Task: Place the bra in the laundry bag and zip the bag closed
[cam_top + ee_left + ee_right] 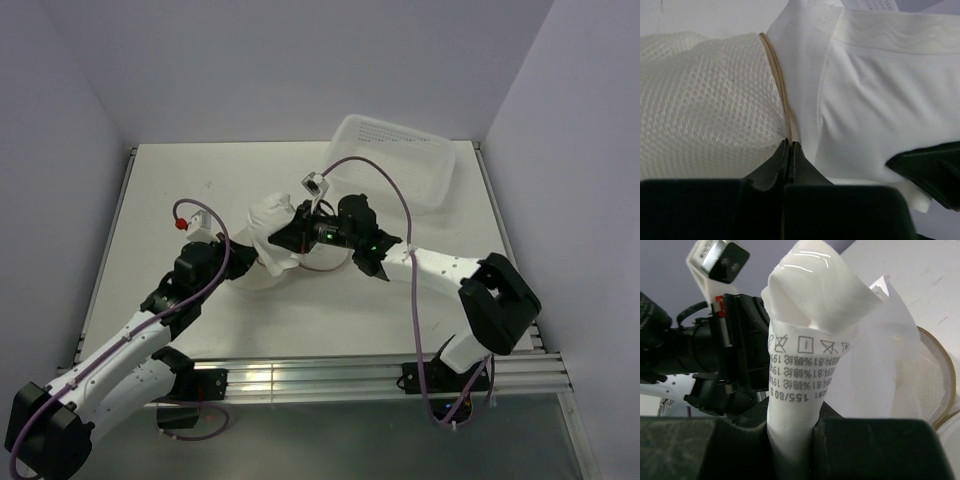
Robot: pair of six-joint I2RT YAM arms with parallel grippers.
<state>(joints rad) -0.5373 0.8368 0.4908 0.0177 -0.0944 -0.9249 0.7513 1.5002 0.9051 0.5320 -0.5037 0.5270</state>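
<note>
Left claw [790, 146] pinches the laundry bag [705, 100] rim; beside it our right claw [792, 430] clamps the bra [810, 305], ready, we judge, for stuffing.

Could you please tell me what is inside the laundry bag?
The bra, its label end clamped in the right gripper, presses against the laundry bag at the beige rim. The bag's inside is covered by mesh and fabric, so contents cannot be told.

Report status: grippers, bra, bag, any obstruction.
Left gripper shut on laundry bag rim. Right gripper shut on bra, against the bag, not yet inside. Basket apart, nothing blocking.
</note>
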